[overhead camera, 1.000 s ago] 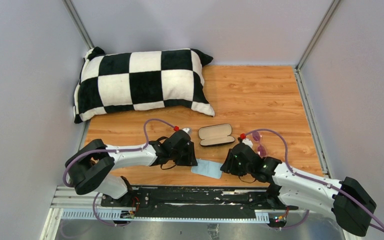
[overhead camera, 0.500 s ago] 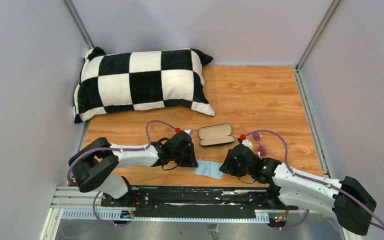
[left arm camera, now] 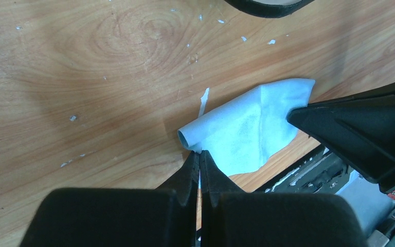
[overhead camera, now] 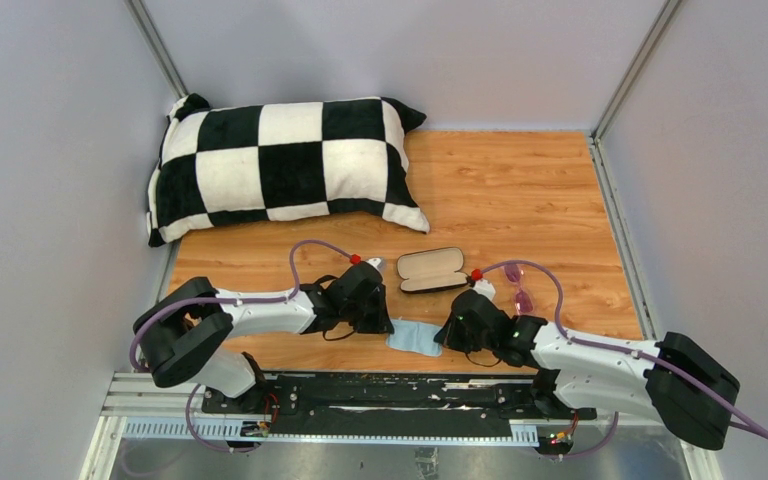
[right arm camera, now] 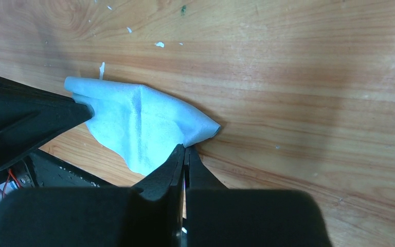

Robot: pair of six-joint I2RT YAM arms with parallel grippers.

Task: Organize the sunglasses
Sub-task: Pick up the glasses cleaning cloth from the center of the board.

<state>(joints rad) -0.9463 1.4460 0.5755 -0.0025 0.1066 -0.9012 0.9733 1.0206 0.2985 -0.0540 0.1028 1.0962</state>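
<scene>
From above, the checkered pillow [overhead camera: 280, 165] lies at the far left of the wooden worktop [overhead camera: 520, 190]; the black glasses case [overhead camera: 433, 270] sits open near the middle, beige lining up; the sunglasses [overhead camera: 522, 297] lie on the wood just right of the case, beside the right arm's cable and apart from both pincers; the light blue cloth [overhead camera: 415, 337] lies near the front edge between the two arms, the left pincer [overhead camera: 390, 326] at its left side and the right pincer [overhead camera: 444, 336] at its right side.

Left wrist view: the left pincer [left arm camera: 199, 160] is closed, its tips nipping the near edge of the cloth [left arm camera: 247, 131], which curls into a small roll at its left; the right pincer [left arm camera: 295, 115] touches the cloth's right corner.

Right wrist view: the right pincer [right arm camera: 185, 153] is closed on a raised corner of the cloth [right arm camera: 139, 121]; the left pincer [right arm camera: 85, 110] meets the opposite edge.
</scene>
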